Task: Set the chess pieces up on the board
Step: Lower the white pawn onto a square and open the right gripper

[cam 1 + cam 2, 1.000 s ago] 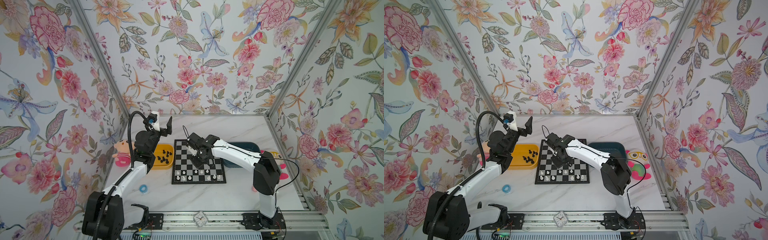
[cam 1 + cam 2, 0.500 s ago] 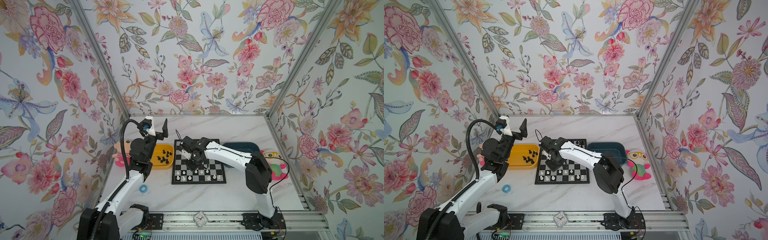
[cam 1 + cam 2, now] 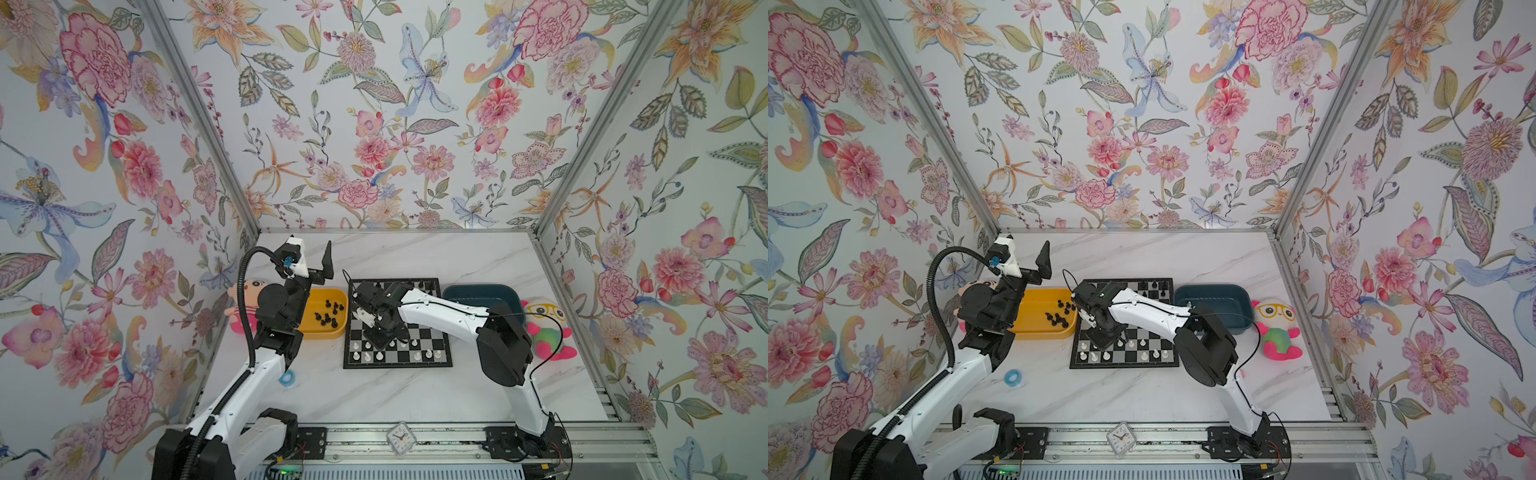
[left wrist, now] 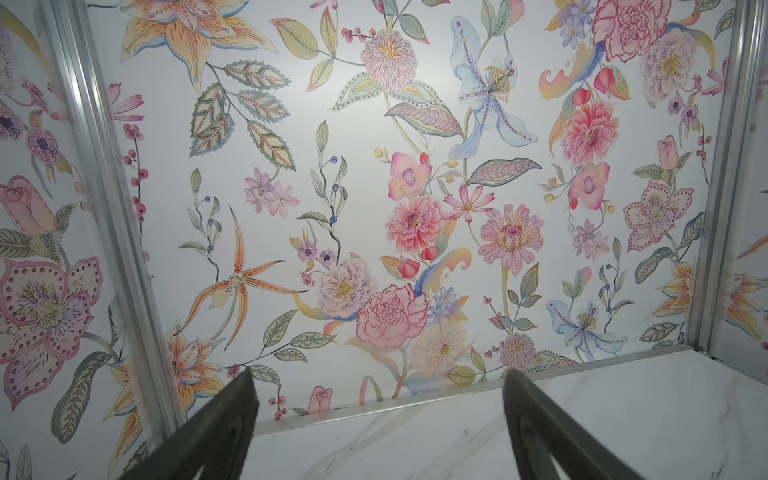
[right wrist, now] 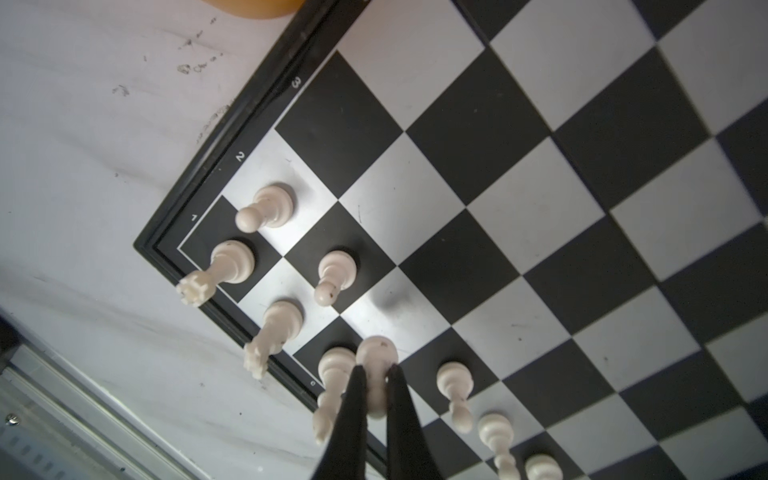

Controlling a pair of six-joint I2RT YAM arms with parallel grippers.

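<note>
**One small white plastic chess piece pinched in the right gripper**

At the far left, a pink plush doll lies against the wall. Just beside it, the left gripper hangs high above the table and points at the flowered back wall. Its black fingers are spread wide with nothing between them.

Below it sits an oblong yellow plastic tray holding a cluster of loose black chess pieces. Just beside the tray lies the flat, square, black-and-silver checkered chessboard. White pieces stand on its two near rows, and a few black pieces stand on its far row.

Over the board's near-left part, the right gripper points down, clamped tight on the white piece. The piece's round base faces the squares; whether it touches them I cannot tell.

Right of the board lie an oblong dark blue tray and a green-and-pink plush toy with glasses.
</note>
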